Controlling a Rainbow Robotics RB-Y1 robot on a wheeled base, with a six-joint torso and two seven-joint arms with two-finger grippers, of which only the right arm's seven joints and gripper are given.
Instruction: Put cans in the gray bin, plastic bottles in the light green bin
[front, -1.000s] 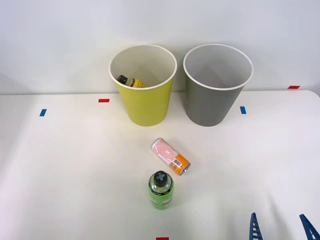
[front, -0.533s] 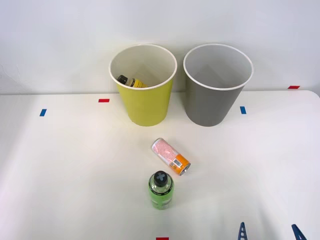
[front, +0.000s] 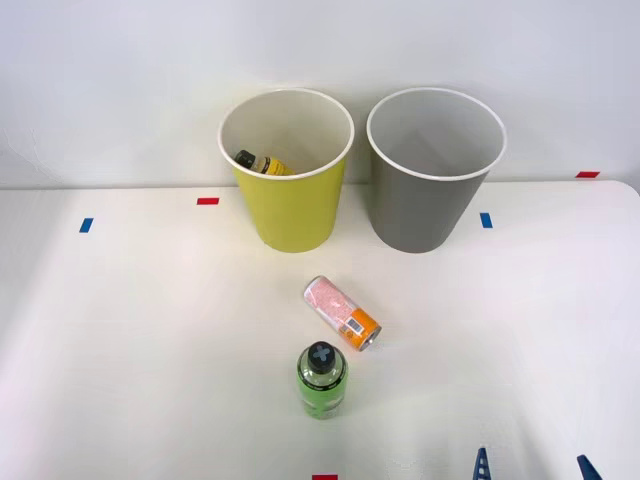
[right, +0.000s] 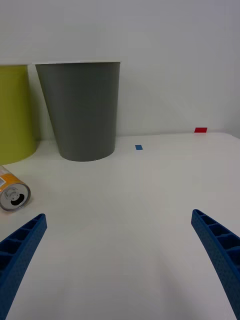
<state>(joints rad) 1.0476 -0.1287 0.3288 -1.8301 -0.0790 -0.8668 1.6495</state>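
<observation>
The front view looks down from above at the table (front: 120, 350), both bins at upper centre against the wall. The right wrist view sits low near the tabletop, facing the gray bin (right: 80, 112) side-on. Both share the gray bin (front: 432, 170), green bin (front: 290, 170) and can (front: 342, 312).

The right gripper (right: 120, 265) has two bright blue fingers (right: 217, 250), each a tapering wedge with ribbed, ladder-like cells behind its inner face, narrowing to a pointed tip.
</observation>
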